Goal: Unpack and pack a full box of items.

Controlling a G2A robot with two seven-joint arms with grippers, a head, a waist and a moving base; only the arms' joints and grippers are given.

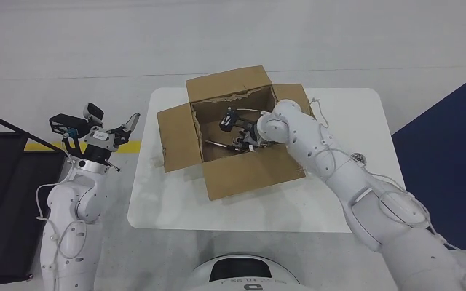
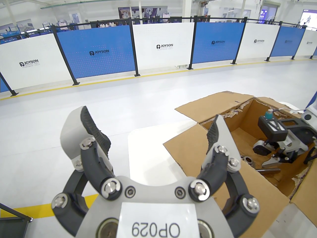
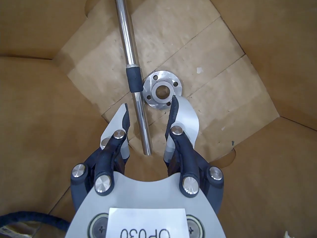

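- Right wrist view: my right claw (image 3: 149, 104) is down inside the cardboard box (image 3: 210, 63), fingers about half open and gripping nothing.
- Closest to it, a polished steel rod (image 3: 131, 58) lies flat on the box bottom. Its near end sits in the gap between my two fingers, and I cannot tell whether either finger touches it.
- The rod runs straight out past my fingertips and has a dark band around it just beyond them.
- Just beside that band, and touching the rod or very nearly so, a round metal flange (image 3: 163, 89) lies flat. It has a centre bore and small bolt holes. One of my fingertips sits over its near rim.
- Past both parts are the bare bottom flaps, then the brown walls rising around my claw.
- Top view: the box stands open on the white bench (image 1: 342, 196), all four flaps folded outward, with my right arm reaching in over its rim.
- My left claw (image 2: 151, 113) hangs off the bench's edge above the grey floor (image 2: 74, 95), spread wide and also empty.
- The nearest box flap lies just beyond one of its fingers.
- Far past the left claw, blue and white fence panels (image 2: 158, 48) line the hall.
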